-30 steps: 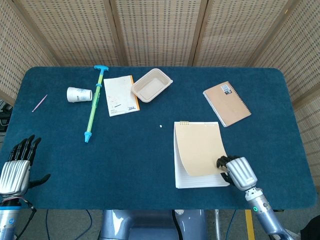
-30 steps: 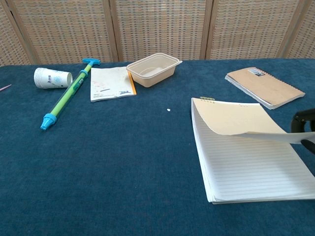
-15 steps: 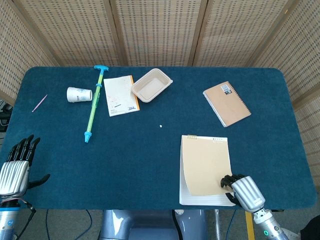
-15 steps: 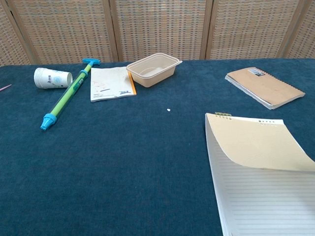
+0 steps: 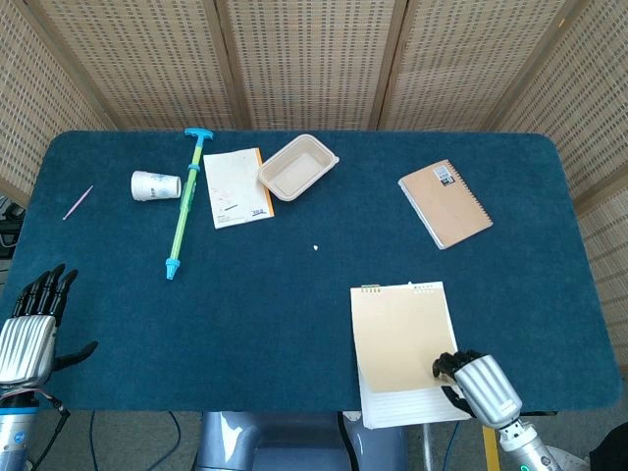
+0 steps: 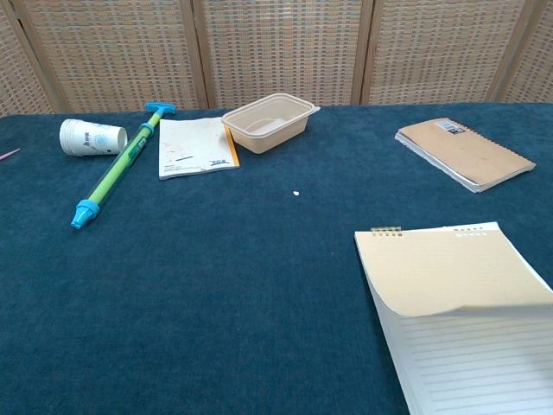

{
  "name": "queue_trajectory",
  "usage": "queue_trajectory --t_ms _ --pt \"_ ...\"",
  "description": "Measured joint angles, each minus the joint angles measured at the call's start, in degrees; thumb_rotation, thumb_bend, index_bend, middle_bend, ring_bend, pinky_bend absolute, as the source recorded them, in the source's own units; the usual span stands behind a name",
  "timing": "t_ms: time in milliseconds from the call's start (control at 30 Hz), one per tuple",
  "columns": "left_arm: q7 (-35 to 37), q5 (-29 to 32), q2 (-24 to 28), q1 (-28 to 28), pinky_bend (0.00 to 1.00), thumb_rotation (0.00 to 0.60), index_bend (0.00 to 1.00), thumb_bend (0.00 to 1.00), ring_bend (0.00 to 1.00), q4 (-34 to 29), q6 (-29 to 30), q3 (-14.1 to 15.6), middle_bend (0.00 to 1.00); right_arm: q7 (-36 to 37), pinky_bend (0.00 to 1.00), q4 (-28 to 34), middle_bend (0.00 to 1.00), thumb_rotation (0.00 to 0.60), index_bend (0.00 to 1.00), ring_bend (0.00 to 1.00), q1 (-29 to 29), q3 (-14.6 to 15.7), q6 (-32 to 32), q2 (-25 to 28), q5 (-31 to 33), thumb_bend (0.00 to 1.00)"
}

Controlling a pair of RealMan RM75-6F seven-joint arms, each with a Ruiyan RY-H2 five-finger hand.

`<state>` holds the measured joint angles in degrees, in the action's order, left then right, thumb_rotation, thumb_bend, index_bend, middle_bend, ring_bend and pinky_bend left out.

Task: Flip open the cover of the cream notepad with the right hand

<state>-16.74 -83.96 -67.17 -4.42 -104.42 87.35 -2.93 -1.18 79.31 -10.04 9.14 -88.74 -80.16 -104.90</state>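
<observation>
The right hand (image 5: 478, 385) pinches the near right corner of the cover (image 5: 403, 336), lifting it in a curl off the lined pages. The notepad (image 6: 467, 328) lies at the table's near right edge, long axis running near to far, binding at the far end. The left hand (image 5: 31, 324), fingers spread and holding nothing, sits well apart at near left.

A cream notepad (image 5: 404, 345) lies at the near edge of the blue surface (image 5: 294, 294), its cover lifted at the near corner where the right robot hand (image 5: 478, 385) pinches it, lined pages showing beneath. Far left of the notepad, the left robot hand (image 5: 31, 327) hangs with fingers spread. Beyond the notepad lies a brown spiral notebook (image 5: 444, 203).
</observation>
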Motion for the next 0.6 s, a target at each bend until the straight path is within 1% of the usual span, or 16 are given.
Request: queue_trajectory --t_ms 67,267,467,600 --pt "-0.1 0.0 -0.1 0.0 0.08 0.600 0.02 0.12 0.00 0.0 -0.1 0.0 0.00 -0.1 0.68 -0.2 0.62 0.600 0.74 0.62 -0.5 -1.5 -0.1 -0.2 0.5 0.70" --pt "0.1 0.5 -0.1 -0.1 0.08 0.600 0.02 0.12 0.00 0.3 -0.3 -0.3 0.00 -0.7 0.68 0.8 0.62 0.600 0.73 0.62 -4.0 -8.2 1.6 0.2 4.1 0.70" --pt "0.4 1.1 -0.1 -0.4 0.08 0.600 0.02 0.12 0.00 0.7 -0.7 -0.6 0.00 -2.0 0.68 1.0 0.62 0.600 0.73 0.62 -9.5 -15.8 6.9 0.4 10.1 0.70" --pt "0.3 1.8 -0.3 -0.6 0.08 0.600 0.02 0.12 0.00 1.0 -1.3 -0.8 0.00 -3.0 0.68 -0.6 0.62 0.600 0.73 0.62 -14.1 -20.9 11.6 0.2 14.8 0.70"
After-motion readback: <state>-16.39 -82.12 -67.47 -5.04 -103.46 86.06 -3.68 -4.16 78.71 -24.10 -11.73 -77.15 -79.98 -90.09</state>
